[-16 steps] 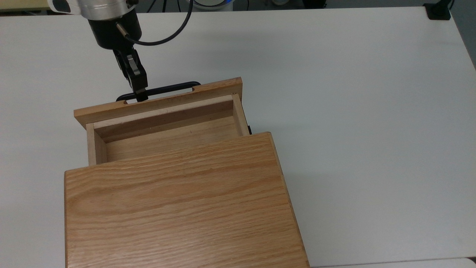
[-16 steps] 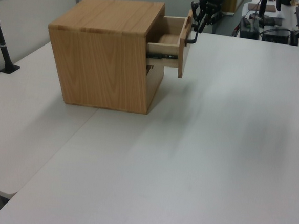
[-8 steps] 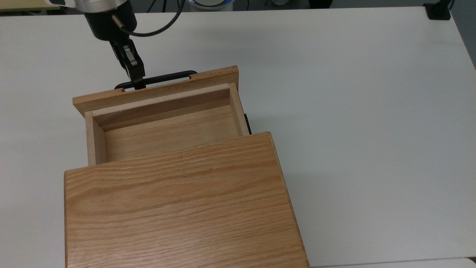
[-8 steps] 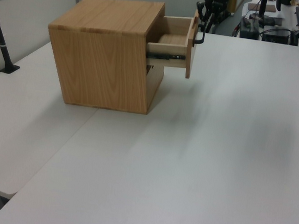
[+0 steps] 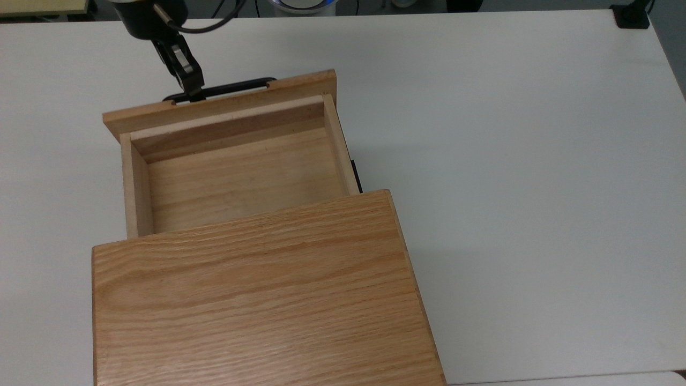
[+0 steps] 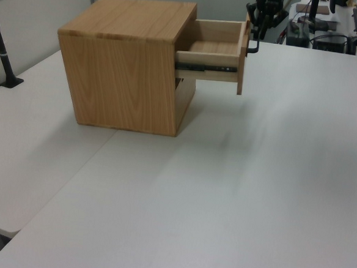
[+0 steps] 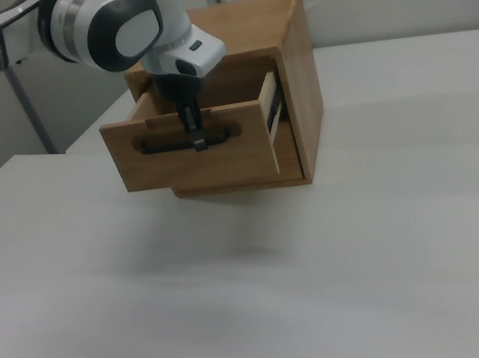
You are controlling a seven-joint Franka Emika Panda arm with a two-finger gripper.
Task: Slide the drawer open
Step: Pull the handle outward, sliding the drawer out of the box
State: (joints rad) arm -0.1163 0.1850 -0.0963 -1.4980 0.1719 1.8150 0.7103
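The oak drawer (image 5: 236,177) stands pulled well out of the cabinet (image 5: 257,300), its paler inner walls and bare floor exposed. Its black bar handle (image 5: 238,86) runs along the front panel (image 5: 214,104). My gripper (image 5: 193,92) comes down from the top view's upper left with its fingers closed on the handle near its left end. In the right view the gripper (image 7: 198,142) sits on the handle (image 7: 160,143) at the middle of the drawer front (image 7: 219,164). In the left view the drawer (image 6: 218,48) juts to the right, the gripper (image 6: 258,30) at its front.
The cabinet rests on a wide white table (image 5: 509,161) with open surface to the top view's right. A black clamp (image 5: 632,16) sits at the table's far right corner. A black post (image 6: 4,48) stands at the left view's left edge.
The gripper has moved away from the cabinet with the handle, and the drawer has slid further out, showing much more of its floor.
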